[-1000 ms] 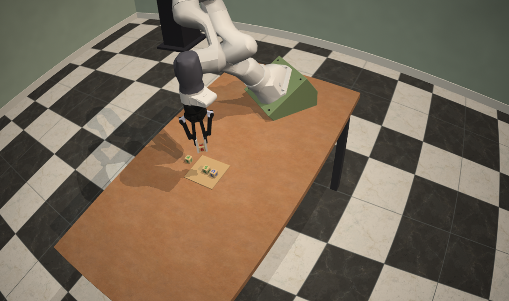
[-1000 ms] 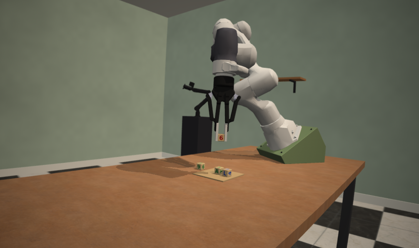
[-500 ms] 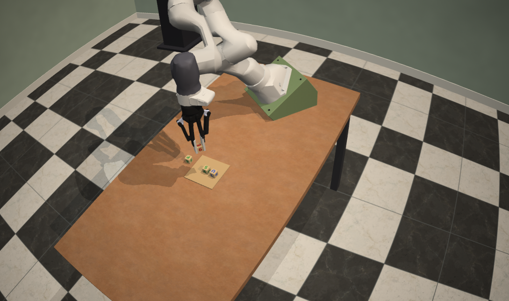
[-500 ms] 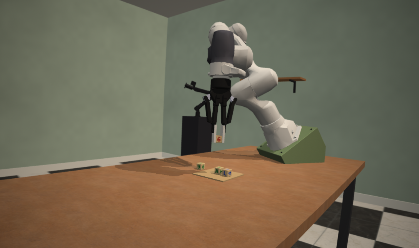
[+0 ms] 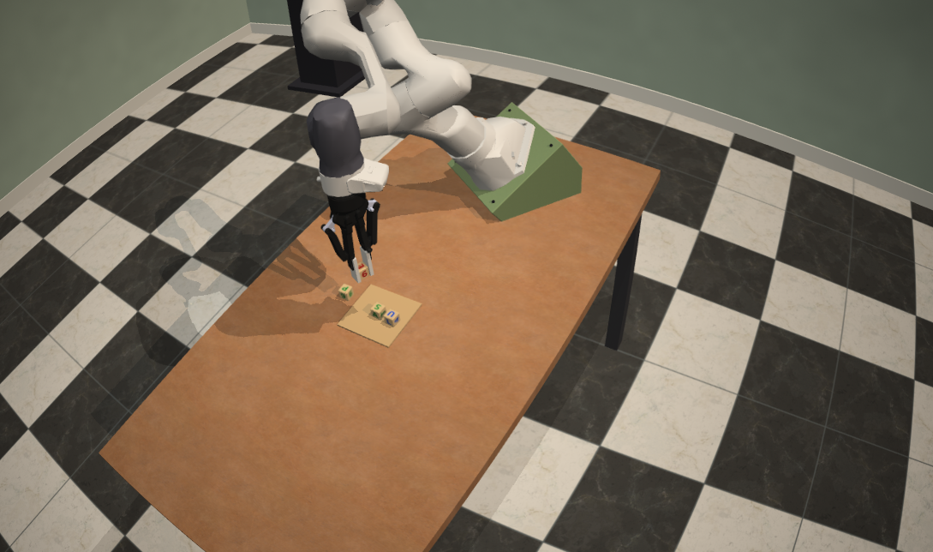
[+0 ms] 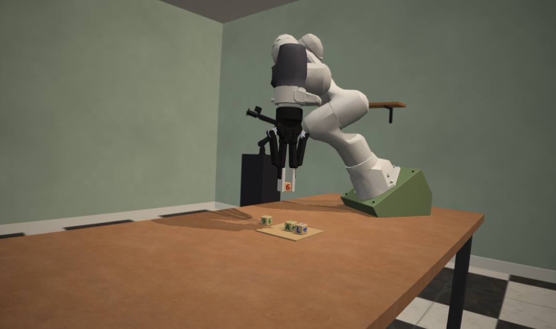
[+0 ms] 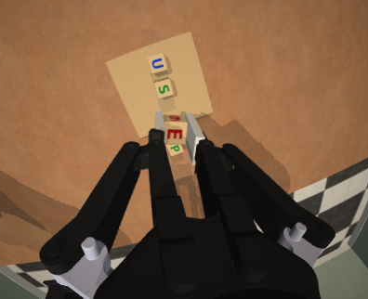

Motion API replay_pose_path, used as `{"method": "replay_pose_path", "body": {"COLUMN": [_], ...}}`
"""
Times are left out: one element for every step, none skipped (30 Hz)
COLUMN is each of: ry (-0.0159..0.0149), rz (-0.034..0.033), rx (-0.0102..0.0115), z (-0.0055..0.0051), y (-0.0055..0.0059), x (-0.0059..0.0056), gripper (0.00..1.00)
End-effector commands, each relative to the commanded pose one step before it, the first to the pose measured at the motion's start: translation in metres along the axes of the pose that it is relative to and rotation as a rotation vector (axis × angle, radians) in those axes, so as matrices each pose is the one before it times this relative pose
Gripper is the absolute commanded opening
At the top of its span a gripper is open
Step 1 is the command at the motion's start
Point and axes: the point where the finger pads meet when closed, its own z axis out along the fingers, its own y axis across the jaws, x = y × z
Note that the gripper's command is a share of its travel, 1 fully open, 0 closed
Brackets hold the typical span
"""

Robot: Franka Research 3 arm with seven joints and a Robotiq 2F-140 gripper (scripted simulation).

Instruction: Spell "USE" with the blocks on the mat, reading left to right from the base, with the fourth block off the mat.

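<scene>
My gripper (image 5: 361, 270) is shut on the E block (image 7: 176, 134), with a red E on top and a red 6 on its side (image 6: 287, 187). It hangs well above the table, over the mat's edge nearest the P block. The tan mat (image 5: 382, 320) lies flat on the table. The U block (image 5: 391, 316) and the S block (image 5: 377, 310) (image 7: 164, 88) sit side by side on the mat, as the wrist view shows with U (image 7: 157, 64) and S. The P block (image 5: 345, 291) lies on the table off the mat, partly hidden under the held block in the wrist view (image 7: 176, 149).
The robot's green base (image 5: 524, 175) stands at the far end of the table. The table's left edge runs close to the P block. A black pedestal with a small arm (image 6: 258, 180) stands on the floor behind the table.
</scene>
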Motion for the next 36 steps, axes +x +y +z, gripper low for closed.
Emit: {"method": "replay_pose_path", "body": {"ry": [-0.01018, -0.00024, -0.00022, -0.00021, -0.00021, -0.00019, -0.00019, -0.00018, 0.00000, 0.00000, -0.00028, -0.00020, -0.00015, -0.00008, -0.00003, 0.00000, 0.00000, 0.00000, 0.00000, 0.00000, 0.00000, 0.00000, 0.00000, 0.00000, 0.00000, 0.00000, 0.00000, 0.00000, 0.00001, 0.00003, 0.00005, 0.00009, 0.00015, 0.00003, 0.00001, -0.00002], "rz": [-0.13862, -0.01499, -0.01445, -0.01448, -0.01465, -0.01443, -0.01459, -0.01453, 0.00000, 0.00000, -0.02525, -0.01993, -0.01621, -0.00880, -0.00341, -0.00051, 0.00000, 0.00000, 0.00000, 0.00000, 0.00000, 0.00000, 0.00000, 0.00000, 0.00000, 0.00000, 0.00000, 0.00000, -0.00001, -0.00004, -0.00007, -0.00010, -0.00015, -0.00005, 0.00000, 0.00000], "rx": [-0.00178, 0.00067, 0.00066, 0.00067, 0.00068, 0.00068, 0.00069, 0.00070, 0.00000, 0.00000, 0.00123, 0.00098, 0.00081, 0.00044, 0.00017, 0.00003, 0.00000, 0.00000, 0.00000, 0.00000, 0.00000, 0.00000, 0.00000, 0.00000, 0.00000, 0.00000, 0.00000, 0.00000, 0.00000, 0.00000, 0.00000, 0.00000, 0.00000, -0.00001, 0.00000, 0.00000], "z": [0.00156, 0.00063, 0.00061, 0.00062, 0.00063, 0.00063, 0.00064, 0.00064, 0.00000, 0.00000, 0.00112, 0.00089, 0.00073, 0.00040, 0.00016, 0.00002, 0.00000, 0.00000, 0.00000, 0.00000, 0.00000, 0.00000, 0.00000, 0.00000, 0.00000, 0.00000, 0.00000, 0.00002, 0.00016, 0.00042, 0.00077, 0.00119, 0.00167, 0.00212, 0.00261, 0.00306], "y": [0.00232, 0.00001, 0.00000, -0.00002, -0.00004, -0.00006, -0.00007, -0.00009, 0.00000, 0.00000, -0.00019, -0.00019, -0.00018, -0.00011, -0.00004, -0.00001, 0.00000, 0.00000, 0.00000, 0.00000, 0.00000, 0.00000, 0.00000, 0.00000, 0.00000, 0.00000, 0.00000, 0.00000, 0.00000, 0.00000, 0.00001, 0.00000, 0.00000, 0.00001, 0.00000, 0.00001], "x": [-0.00591, -0.00088, -0.00085, -0.00085, -0.00085, -0.00084, -0.00084, -0.00083, 0.00000, 0.00000, -0.00144, -0.00112, -0.00091, -0.00049, -0.00019, -0.00003, 0.00000, 0.00000, 0.00000, 0.00000, 0.00000, 0.00000, 0.00000, 0.00000, 0.00000, 0.00000, 0.00000, 0.00000, 0.00000, 0.00000, -0.00001, -0.00001, -0.00001, -0.00002, -0.00002, -0.00003], "gripper": [0.13, 0.13, 0.13, 0.13, 0.13, 0.13, 0.13, 0.13, 0.13, 0.13, 0.13, 0.13, 0.13, 0.13, 0.13, 0.13, 0.13, 0.13, 0.13, 0.13, 0.13, 0.13, 0.13, 0.13, 0.13, 0.13, 0.13, 0.13, 0.13, 0.13, 0.13, 0.13, 0.13, 0.13, 0.13, 0.13]}}
